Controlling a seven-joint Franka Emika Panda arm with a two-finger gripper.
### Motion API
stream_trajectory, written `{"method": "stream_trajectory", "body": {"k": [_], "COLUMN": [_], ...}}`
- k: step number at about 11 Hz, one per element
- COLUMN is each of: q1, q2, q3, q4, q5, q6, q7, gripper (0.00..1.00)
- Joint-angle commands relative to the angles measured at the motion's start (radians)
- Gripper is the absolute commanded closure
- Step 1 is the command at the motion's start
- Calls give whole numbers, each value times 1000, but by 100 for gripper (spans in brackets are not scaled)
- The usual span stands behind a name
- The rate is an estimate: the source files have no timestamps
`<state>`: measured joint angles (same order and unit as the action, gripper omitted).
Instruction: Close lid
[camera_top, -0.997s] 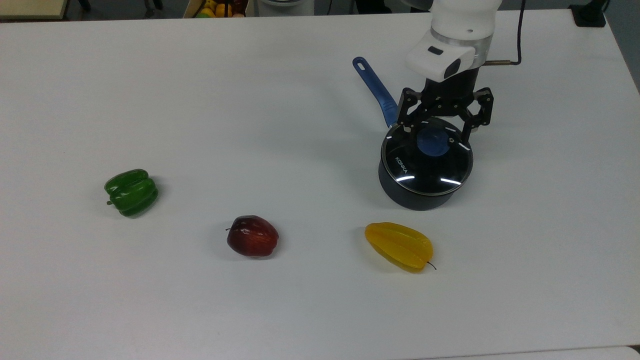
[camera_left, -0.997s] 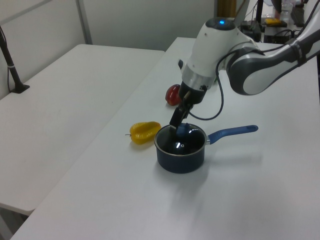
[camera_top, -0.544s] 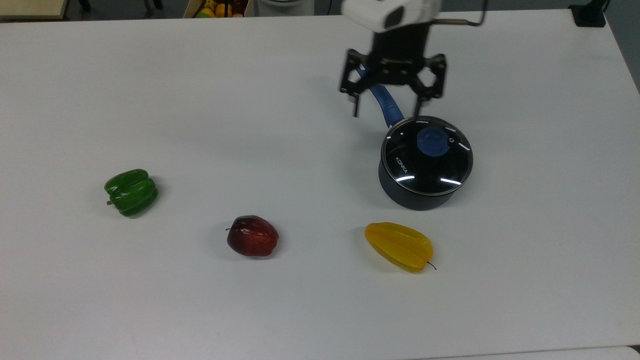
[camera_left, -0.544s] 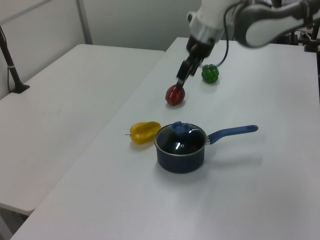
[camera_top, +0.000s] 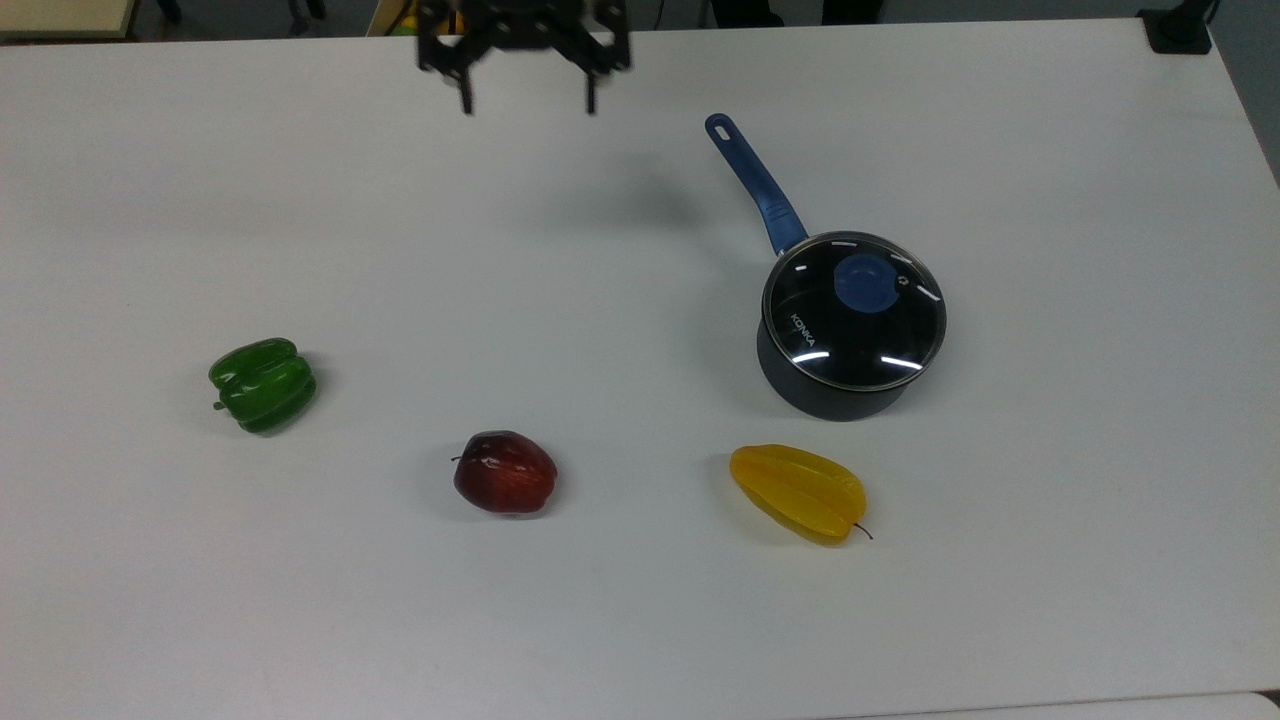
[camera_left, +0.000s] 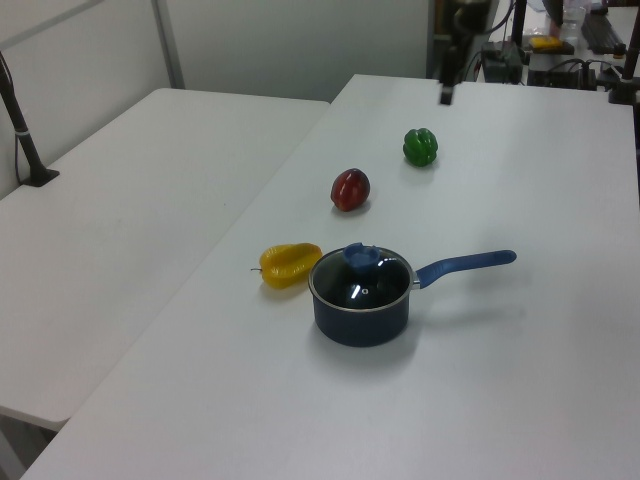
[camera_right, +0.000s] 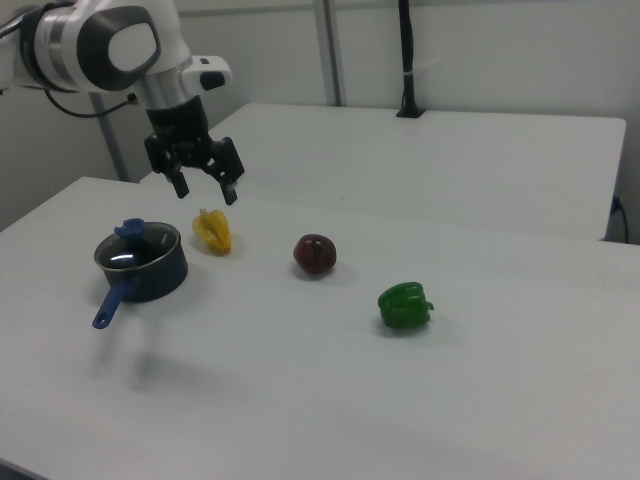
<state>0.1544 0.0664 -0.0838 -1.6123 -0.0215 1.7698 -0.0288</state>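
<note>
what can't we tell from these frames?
- Inside of the saucepan: top view, the lid reflects lights and looks dark.
- Arm above the gripper: top view, cut off by the upper edge.
- Gripper: left view, blurred, against background clutter.

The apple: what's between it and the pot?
In the top view, only bare table lies between the apple and the pot; the yellow starfruit sits below that line.
</note>
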Motion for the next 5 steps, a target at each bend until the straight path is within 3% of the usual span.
{"method": "stream_trajectory", "body": {"k": [1, 5], "q1": [-87, -92], "q2": [-86, -88], "q3": [16, 1], "q4": [-55, -49], "q5": [9, 3], "q6": [-101, -105], "q7": [-39, -39], "gripper": [0, 0]}}
